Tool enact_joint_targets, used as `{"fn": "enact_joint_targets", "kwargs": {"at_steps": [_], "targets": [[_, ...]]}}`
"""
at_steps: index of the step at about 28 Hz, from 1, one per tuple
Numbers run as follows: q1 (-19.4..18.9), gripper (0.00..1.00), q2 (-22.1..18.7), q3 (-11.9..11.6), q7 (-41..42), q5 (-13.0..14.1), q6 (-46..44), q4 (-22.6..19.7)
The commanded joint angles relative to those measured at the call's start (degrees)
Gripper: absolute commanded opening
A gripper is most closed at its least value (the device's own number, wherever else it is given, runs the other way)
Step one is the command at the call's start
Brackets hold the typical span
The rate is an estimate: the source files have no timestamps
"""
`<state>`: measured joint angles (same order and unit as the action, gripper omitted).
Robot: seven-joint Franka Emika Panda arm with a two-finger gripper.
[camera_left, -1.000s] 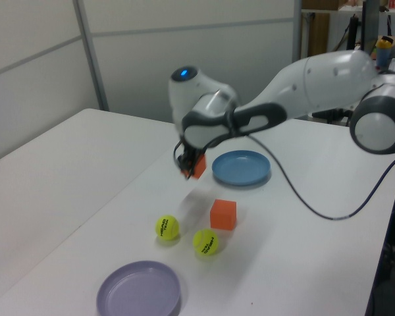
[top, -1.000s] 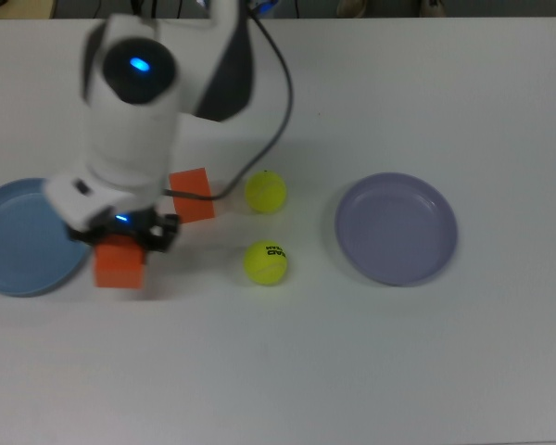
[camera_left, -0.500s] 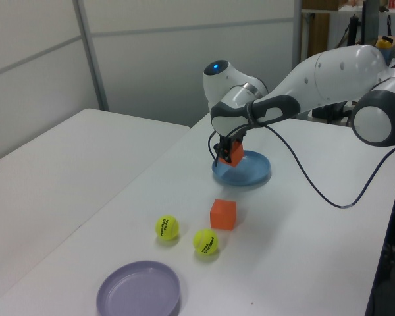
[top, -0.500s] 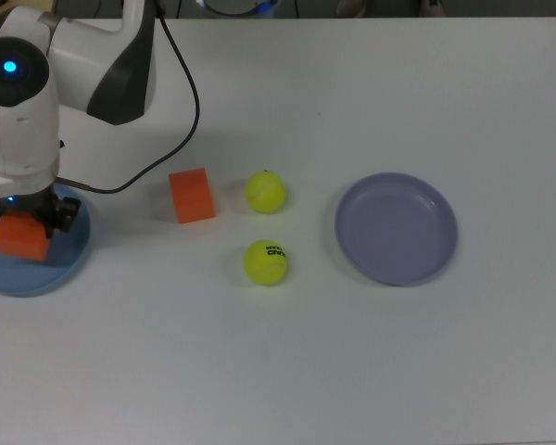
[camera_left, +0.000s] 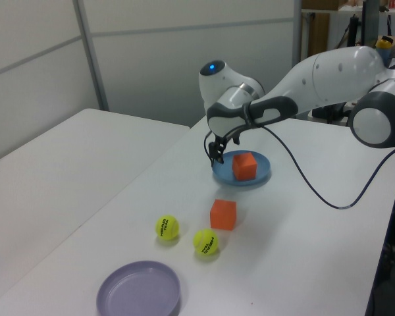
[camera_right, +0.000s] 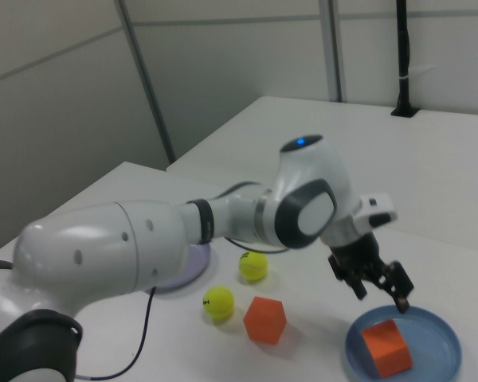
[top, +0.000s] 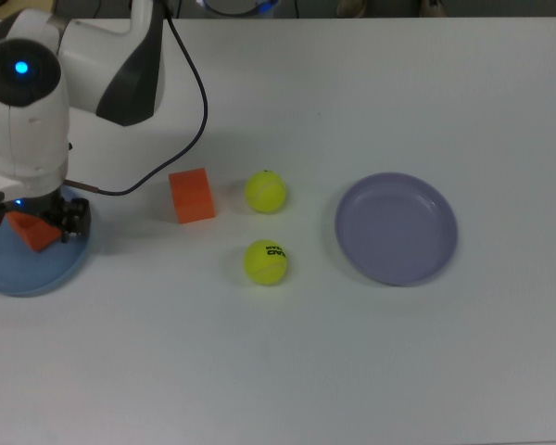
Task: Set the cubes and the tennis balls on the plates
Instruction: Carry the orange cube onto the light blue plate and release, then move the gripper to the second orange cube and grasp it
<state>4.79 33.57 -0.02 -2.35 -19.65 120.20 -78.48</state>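
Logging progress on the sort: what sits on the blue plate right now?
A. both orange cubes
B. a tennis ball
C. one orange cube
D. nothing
C: one orange cube rests on the blue plate, released by the open tool; the other cube lies on the table.

You have a plain white table (top: pixel 371 371) under everything, its top matte. Behind it in the left view stand pale grey wall panels (camera_left: pixel 184 59) split by a slim metal post (camera_left: pixel 92 56); a second white table (camera_right: pixel 430 159) fills the right view's background.
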Motion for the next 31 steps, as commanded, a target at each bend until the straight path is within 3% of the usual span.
{"fn": "enact_joint_targets", "kwargs": {"at_steps": [1,3,9,18,26,31], "targets": [[-2.1,1.00,-6.1,1.0,2.4,1.5,-8.0,-1.3],[-2.9,1.00,-7.5,3.3,3.7,1.6,-13.6,-1.2],[-5.4,1.00,-8.3,7.4,3.5,0.8,-23.7,-1.5],[-11.0,1.00,-5.1,7.4,3.2,-0.9,-26.9,-3.5],[-12.6,1.00,0.1,7.5,0.2,-6.2,-25.9,-3.6],[-12.8,1.00,1.3,7.4,0.0,-6.8,-24.5,-3.9]]}}
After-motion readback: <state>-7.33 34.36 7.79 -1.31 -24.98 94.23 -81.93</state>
